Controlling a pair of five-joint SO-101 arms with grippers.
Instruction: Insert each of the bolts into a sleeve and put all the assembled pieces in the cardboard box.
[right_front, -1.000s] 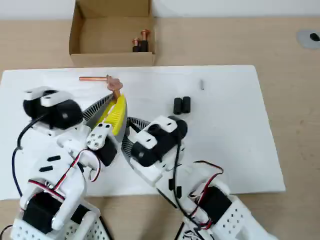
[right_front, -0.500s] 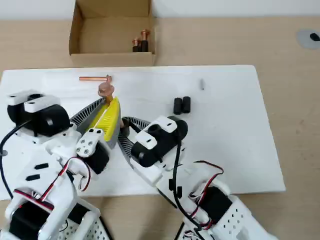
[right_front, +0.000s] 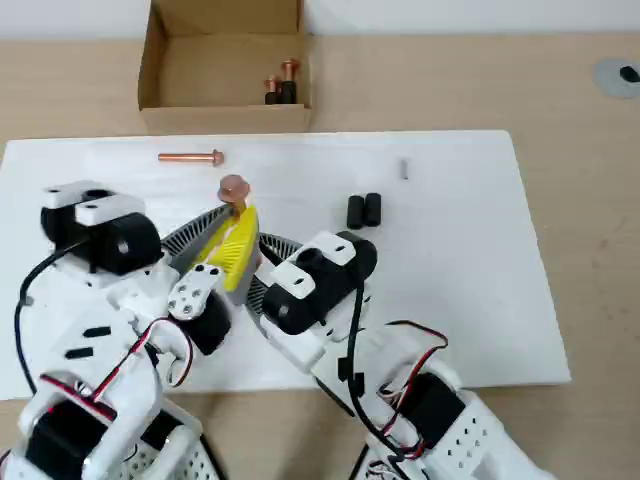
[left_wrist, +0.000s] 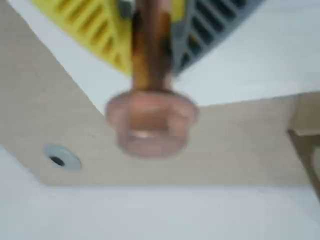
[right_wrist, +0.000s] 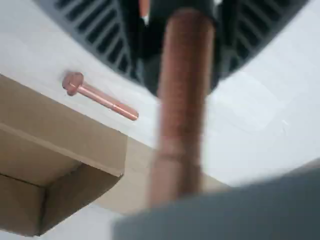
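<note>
Wooden desk (right_front: 580, 150) with a white mat (right_front: 450, 290), in front of the cardboard box (right_front: 150, 70): the left fingers (right_front: 230, 245) are clenched on a copper bolt (right_front: 233, 188), its head jutting past their tips toward the box. Whether the right arm (right_front: 315, 280) grips anything, I cannot tell.

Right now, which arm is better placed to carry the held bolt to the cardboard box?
Likely left: the left gripper is shut on the bolt, its head points toward the cardboard box, and the box stands on that arm's side.
</note>
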